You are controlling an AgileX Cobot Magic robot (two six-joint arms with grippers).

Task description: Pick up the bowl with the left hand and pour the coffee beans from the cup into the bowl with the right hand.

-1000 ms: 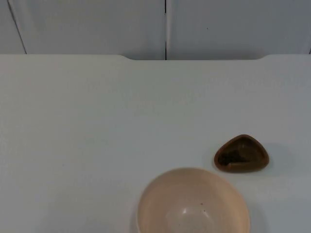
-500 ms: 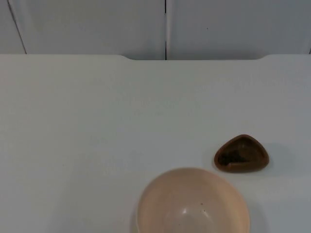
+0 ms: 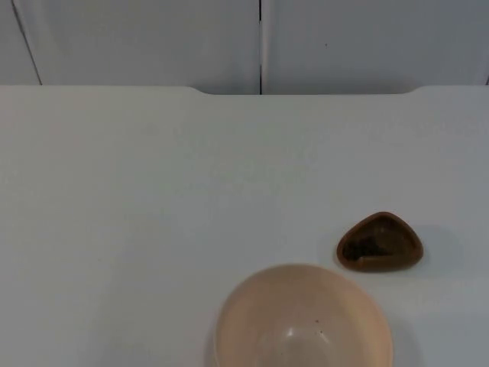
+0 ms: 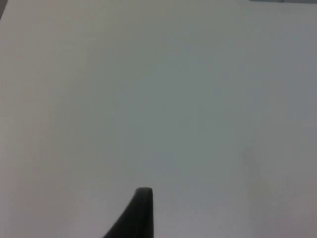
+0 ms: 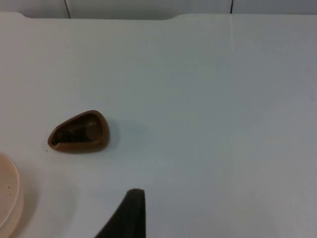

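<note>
A pale peach bowl [image 3: 302, 321] stands at the table's front edge, cut off by the picture's border; its inside looks empty. Just right of it and a little farther back sits a small brown teardrop-shaped cup [image 3: 380, 242] with dark coffee beans inside. In the right wrist view the cup [image 5: 79, 133] lies ahead of my right gripper [image 5: 131, 198], apart from it, and a sliver of the bowl's rim [image 5: 7, 198] shows beside it. My left gripper [image 4: 143, 198] hangs over bare white table, with neither object near it.
The white table [image 3: 114, 229] stretches wide to the left and behind the two objects. It ends at the grey partition wall [image 3: 260, 42], which has a dark vertical seam in the middle.
</note>
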